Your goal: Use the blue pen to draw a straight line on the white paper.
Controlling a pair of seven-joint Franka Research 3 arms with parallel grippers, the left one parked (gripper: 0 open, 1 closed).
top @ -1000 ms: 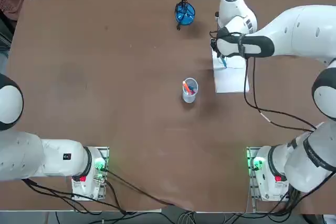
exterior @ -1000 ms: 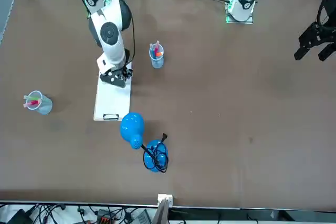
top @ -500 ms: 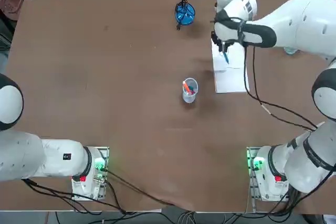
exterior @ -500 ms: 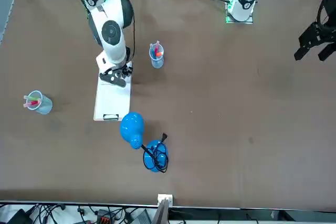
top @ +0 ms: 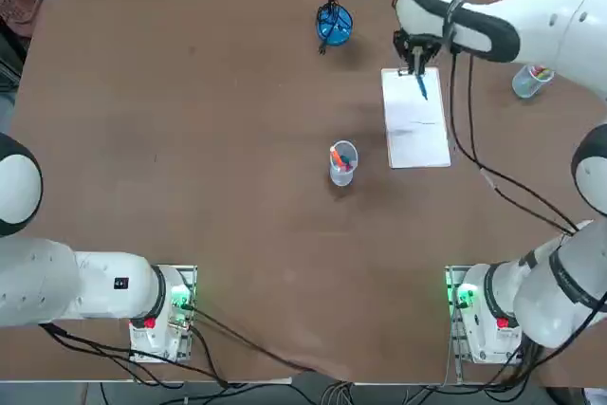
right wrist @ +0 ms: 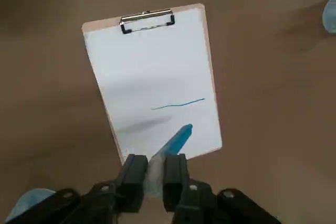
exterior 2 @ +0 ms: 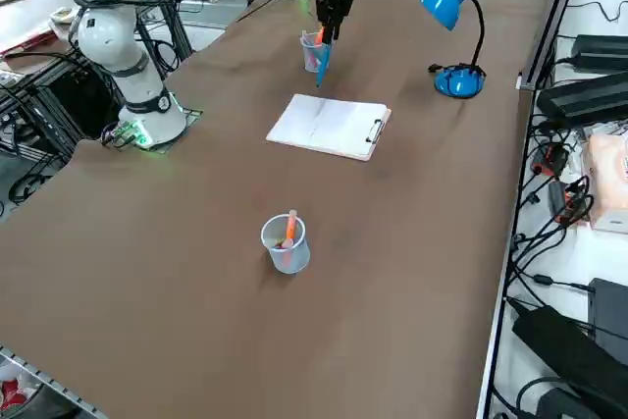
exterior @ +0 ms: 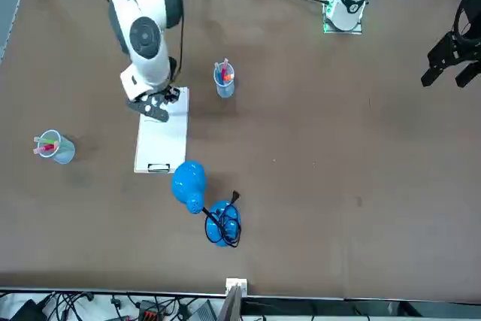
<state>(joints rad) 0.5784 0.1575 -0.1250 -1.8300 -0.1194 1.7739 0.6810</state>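
Brown table [top: 237, 234], cable-strewn room: right hand [right wrist: 154, 174] grips blue pen [right wrist: 177, 140] above white paper [top: 414, 144]; long axis steep, tip down, toward 5 o'clock from overhead. Wavy blue line [right wrist: 178, 105] marks sheet.

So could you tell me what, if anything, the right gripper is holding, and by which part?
The right gripper holds the blue pen by its pale rear part, with the blue end sticking out.

Even, fairly bright light — soft shadow on the white paper [right wrist: 147, 77]; wrist view's pen [right wrist: 177, 141] a bit blurred, prob. motion.
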